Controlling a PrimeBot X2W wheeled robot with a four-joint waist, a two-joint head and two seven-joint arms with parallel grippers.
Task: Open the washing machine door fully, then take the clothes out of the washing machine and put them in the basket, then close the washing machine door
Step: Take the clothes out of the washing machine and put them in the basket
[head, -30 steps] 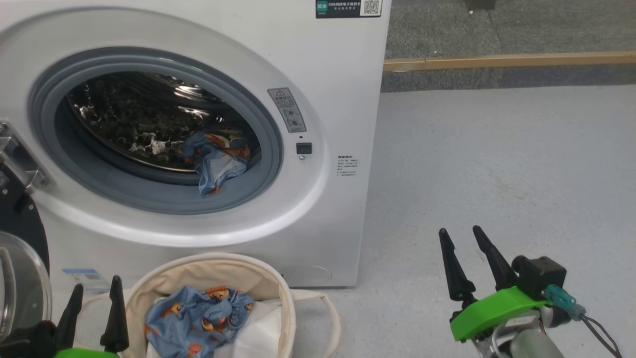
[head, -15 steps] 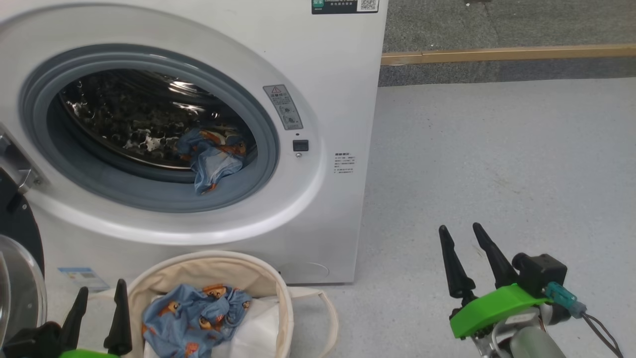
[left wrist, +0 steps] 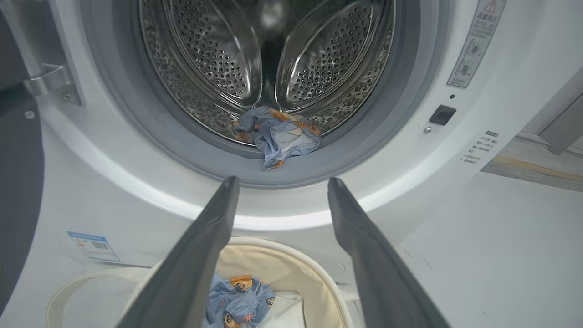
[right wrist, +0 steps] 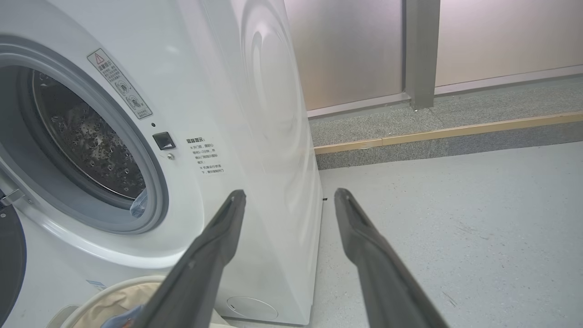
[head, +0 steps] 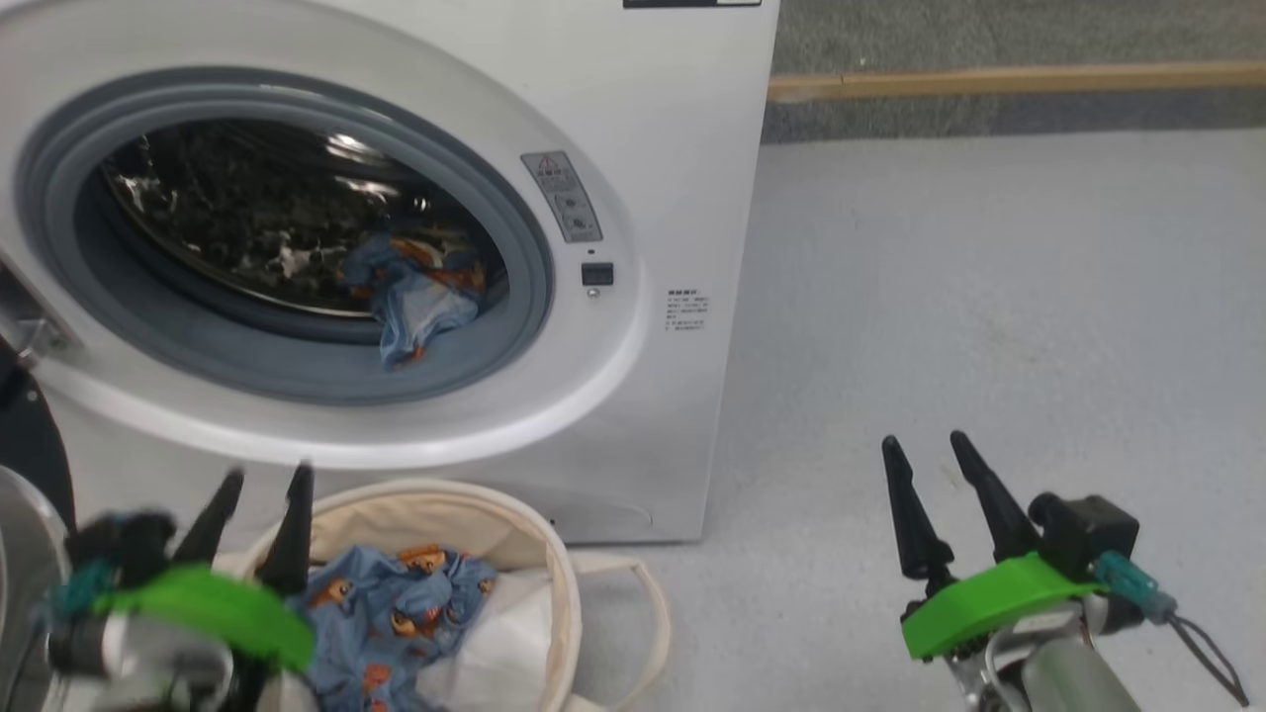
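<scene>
Washing machine door [left wrist: 18, 191] open, one bear-print garment [head: 396, 613] in the basket [head: 445, 496] — a second garment [head: 420, 297] at the drum [left wrist: 319, 59] lip to fetch; left gripper [head: 265, 489] and right gripper [head: 930, 475] gape empty.

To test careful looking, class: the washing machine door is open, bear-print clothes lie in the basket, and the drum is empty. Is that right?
No. The drum is not empty: the left wrist view shows bear-print clothes lying at its front lip. The washing machine door is open and another piece lies in the basket.

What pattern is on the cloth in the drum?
The cloth is light blue with an orange-brown cartoon print. It shows best in the left wrist view.
</scene>
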